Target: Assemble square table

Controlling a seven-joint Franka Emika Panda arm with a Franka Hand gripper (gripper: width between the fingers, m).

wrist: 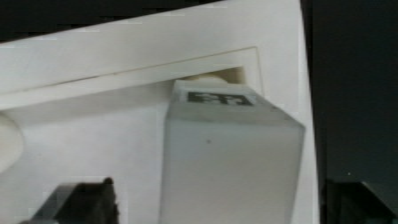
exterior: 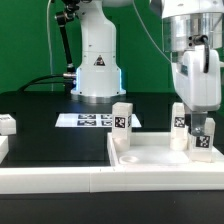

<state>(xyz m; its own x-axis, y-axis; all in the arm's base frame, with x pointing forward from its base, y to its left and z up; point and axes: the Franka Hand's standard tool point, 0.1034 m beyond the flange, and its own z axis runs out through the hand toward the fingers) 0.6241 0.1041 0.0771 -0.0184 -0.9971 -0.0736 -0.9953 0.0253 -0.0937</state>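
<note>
Landmark = tabletop (exterior: 150,158), the big white rimmed tray at the front of the black table (exterior: 40,110).

- Gripper (exterior: 200,126) hangs over the tabletop's corner on the exterior view's right, jaws spread either side of a leg (exterior: 201,140), not pinching it. Wrist view: same leg (wrist: 231,150) upright in the corner, dark fingers (wrist: 80,200) set apart from it.
- 2 more legs stand on the tabletop: 1 just beside the gripper (exterior: 180,125), 1 at the far corner on the exterior view's left (exterior: 122,121).
- 4th leg (exterior: 6,123) lies off the tabletop, well apart, twd the exterior view's left.

Risks, my read:
- Leg may be only part seated; can't tell how deep it sits. If loose, it tips or wobbles.
- Finger could brush the leg or its neighbour on lift-off & knock it askew.
- 4th leg near the exterior view's left edge; clumsy grab may push it out of view.
</note>
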